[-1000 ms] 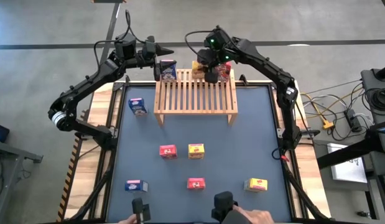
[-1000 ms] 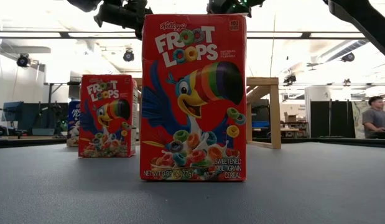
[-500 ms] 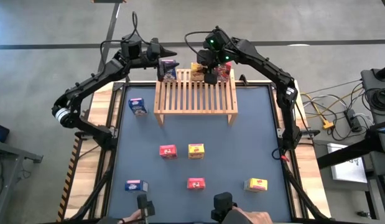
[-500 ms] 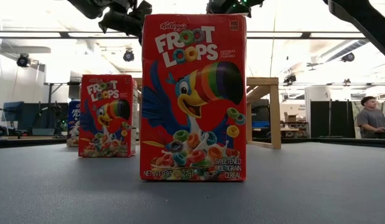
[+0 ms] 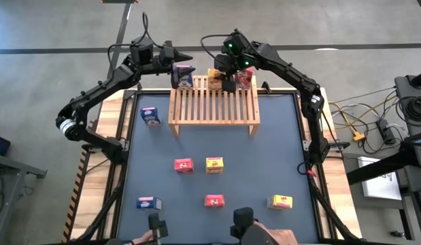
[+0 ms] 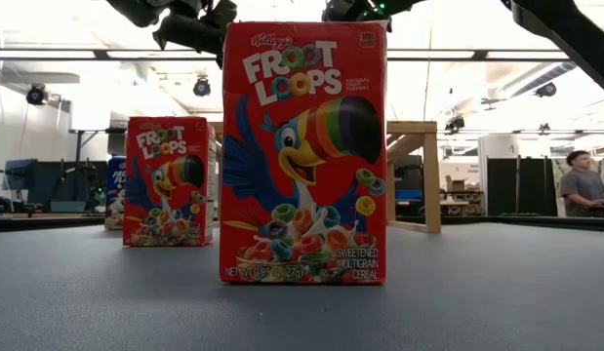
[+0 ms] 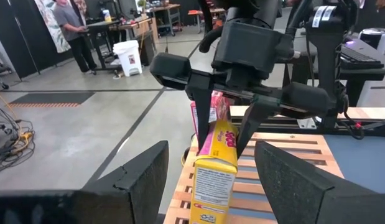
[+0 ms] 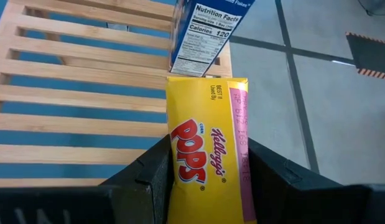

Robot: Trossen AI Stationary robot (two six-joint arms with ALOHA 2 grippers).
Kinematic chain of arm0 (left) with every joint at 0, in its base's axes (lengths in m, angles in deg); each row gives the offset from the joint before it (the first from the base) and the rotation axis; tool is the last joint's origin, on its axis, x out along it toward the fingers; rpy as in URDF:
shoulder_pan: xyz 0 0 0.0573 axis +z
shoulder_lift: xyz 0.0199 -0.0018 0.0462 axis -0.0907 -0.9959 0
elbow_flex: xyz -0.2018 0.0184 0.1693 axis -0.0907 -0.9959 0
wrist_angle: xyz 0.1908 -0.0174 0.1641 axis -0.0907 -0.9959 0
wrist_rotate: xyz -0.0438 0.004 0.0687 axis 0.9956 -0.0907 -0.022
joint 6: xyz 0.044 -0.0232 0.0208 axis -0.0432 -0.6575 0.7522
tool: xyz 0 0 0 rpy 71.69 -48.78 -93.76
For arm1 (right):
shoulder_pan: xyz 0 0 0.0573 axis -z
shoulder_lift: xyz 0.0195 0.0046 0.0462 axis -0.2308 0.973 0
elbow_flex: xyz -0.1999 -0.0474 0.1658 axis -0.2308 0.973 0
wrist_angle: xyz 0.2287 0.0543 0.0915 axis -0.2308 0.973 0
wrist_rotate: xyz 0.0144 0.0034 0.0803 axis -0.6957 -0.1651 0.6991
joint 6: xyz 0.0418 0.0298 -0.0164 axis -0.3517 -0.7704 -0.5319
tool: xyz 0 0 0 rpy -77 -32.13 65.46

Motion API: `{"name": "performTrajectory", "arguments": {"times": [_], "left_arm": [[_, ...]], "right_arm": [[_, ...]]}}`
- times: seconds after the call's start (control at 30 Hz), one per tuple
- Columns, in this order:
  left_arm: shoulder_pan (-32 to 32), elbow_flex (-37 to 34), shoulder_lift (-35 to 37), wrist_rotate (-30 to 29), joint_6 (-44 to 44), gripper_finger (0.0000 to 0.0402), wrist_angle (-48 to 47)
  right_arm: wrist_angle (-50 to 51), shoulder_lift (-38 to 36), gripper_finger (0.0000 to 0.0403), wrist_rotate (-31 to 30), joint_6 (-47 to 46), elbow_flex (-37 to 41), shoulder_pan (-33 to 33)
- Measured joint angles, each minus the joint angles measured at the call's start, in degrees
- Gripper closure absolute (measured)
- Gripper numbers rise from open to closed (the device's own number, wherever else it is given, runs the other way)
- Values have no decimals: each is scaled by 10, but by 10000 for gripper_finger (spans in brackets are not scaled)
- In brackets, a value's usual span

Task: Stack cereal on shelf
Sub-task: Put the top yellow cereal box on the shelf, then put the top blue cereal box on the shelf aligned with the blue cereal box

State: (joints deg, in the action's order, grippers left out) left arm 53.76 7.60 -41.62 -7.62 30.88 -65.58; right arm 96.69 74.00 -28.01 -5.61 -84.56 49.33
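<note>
The wooden slatted shelf [image 5: 213, 102] stands at the table's far side. A blue cereal box [image 5: 184, 76] stands on its far left corner and a red one [image 5: 245, 80] on its far right. Between them my right gripper [image 5: 227, 76] is shut on a yellow cereal box [image 8: 208, 155]. My left gripper [image 5: 175, 62] hovers open just beyond the blue box, its fingers wide apart with nothing between them. Several more cereal boxes stand on the table in front of the shelf. My right gripper pinches the yellow box near its upper end [image 7: 222, 134], one finger [image 7: 201, 118] on each of two opposite sides. The fingers come slanting down from above. The box hangs nearly upright below them over the shelf's far edge; whether its bottom rests on the slats I cannot tell.
Loose boxes on the blue mat: blue [image 5: 150, 116], red [image 5: 183, 165], yellow [image 5: 214, 164], blue [image 5: 149, 203], red [image 5: 214, 201], yellow [image 5: 281, 201]. The near red box [image 6: 303, 151] fills the low view. A person's hands [image 5: 278, 237] show at the near edge.
</note>
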Motion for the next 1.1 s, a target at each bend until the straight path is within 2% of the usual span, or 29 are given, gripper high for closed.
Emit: {"name": "performTrajectory", "arguments": {"times": [0.13, 0.5, 0.83, 1.1], "left_arm": [[0, 0, 0, 0, 0, 179, 1], [0, 0, 0, 0, 0, 179, 1], [0, 0, 0, 0, 0, 179, 1], [5, 0, 19, 0, 1, 179, -7]], "right_arm": [[1, -2, 244, 0, -2, -2, 0], [-4, -2, 180, -2, -16, -5, 1], [2, -3, 174, -5, -24, -40, 0], [11, -22, 174, -20, -29, -39, 0]]}}
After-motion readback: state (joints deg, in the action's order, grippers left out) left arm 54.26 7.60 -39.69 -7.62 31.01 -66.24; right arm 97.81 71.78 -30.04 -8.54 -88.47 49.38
